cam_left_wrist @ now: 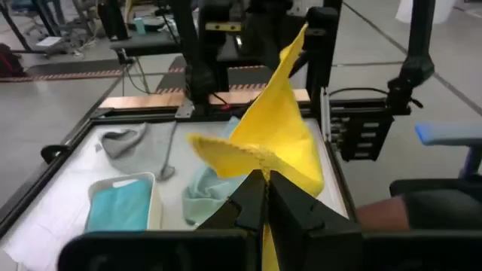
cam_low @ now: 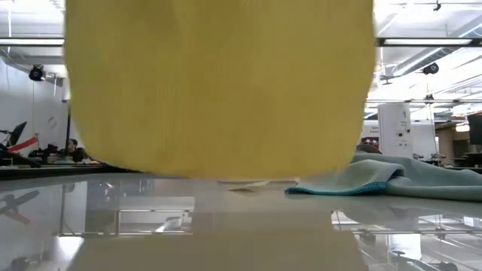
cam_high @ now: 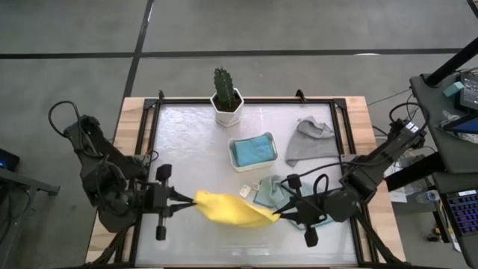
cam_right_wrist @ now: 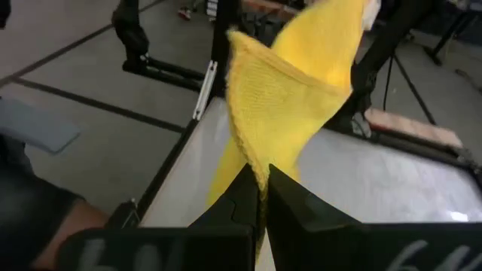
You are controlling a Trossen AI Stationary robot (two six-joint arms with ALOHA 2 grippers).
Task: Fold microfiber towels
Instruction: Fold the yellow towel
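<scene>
High view: left claw (cam_high: 191, 199) and right claw (cam_high: 278, 216) are each clenching an end of the yellow towel (cam_high: 230, 209), suspending it above the counter (cam_high: 187, 142).

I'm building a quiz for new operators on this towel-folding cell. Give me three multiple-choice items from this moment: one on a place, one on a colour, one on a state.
1. Where does the blue towel lie?
A. in the white tray
B. under the cactus pot
C. over the table's edge

2. What colour is the towel held between both hands?
A. grey
B. yellow
C. olive green

3. How is that towel?
A. flat on the table
B. folded in the tray
C. lifted, gripped at two ends

Answers:
1 A: blue towel sits inside the white tray.
2 B: yellow towel.
3 C: left hand and right hand are shut on its ends; the low view shows it hanging clear of the table.
</scene>
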